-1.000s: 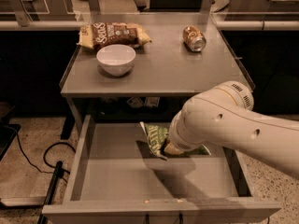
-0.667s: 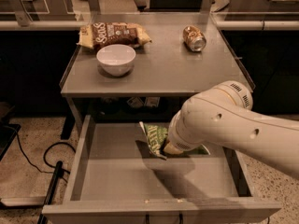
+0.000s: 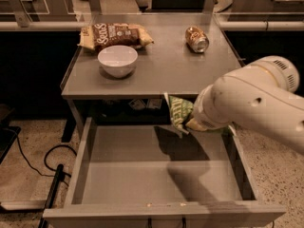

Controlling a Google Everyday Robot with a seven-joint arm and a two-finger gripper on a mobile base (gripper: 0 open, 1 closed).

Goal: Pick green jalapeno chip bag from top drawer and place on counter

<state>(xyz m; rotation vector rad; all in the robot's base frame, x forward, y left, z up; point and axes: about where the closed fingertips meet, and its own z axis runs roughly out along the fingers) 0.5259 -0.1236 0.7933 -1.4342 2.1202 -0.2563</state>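
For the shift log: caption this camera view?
Gripper holds green jalapeno chip bag over the open top drawer, in front of the counter.

Dim warm overhead light; soft shadow in top drawer (image 3: pixel 121 177) under green jalapeno chip bag (image 3: pixel 179 112), tight in end effector (image 3: pixel 192 123).

counts | green jalapeno chip bag (image 3: pixel 179 114) x1 | brown snack bag (image 3: pixel 115 35) x1 | white bowl (image 3: pixel 118 60) x1 | can (image 3: pixel 196 39) x1 | top drawer (image 3: pixel 80 165) x1 | counter (image 3: pixel 166 72) x1 | gripper (image 3: pixel 192 123) x1, gripping chip bag above drawer

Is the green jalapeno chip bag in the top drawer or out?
Out: the green jalapeno chip bag hangs from the gripper above the top drawer, not yet on the counter.
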